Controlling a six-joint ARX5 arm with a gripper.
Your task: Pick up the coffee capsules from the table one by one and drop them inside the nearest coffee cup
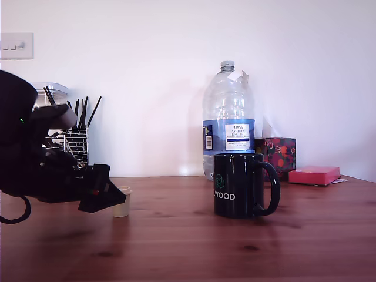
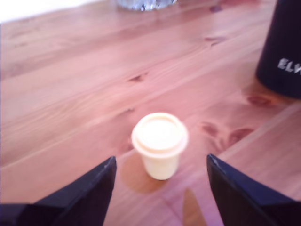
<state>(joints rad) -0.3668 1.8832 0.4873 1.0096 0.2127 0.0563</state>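
So gripper (image 2: 160, 188) is lining up on the cream capsule (image 2: 160, 143), fingers (image 2: 89, 193) spread wide, capsule just ahead between them. Next: push forward, close, carry to mug (image 1: 238, 185).

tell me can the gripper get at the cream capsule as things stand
Probably yes. The gripper is open, and the cream capsule stands upright on the table just ahead of its fingers, with bare wood around it. The mug stands well aside.
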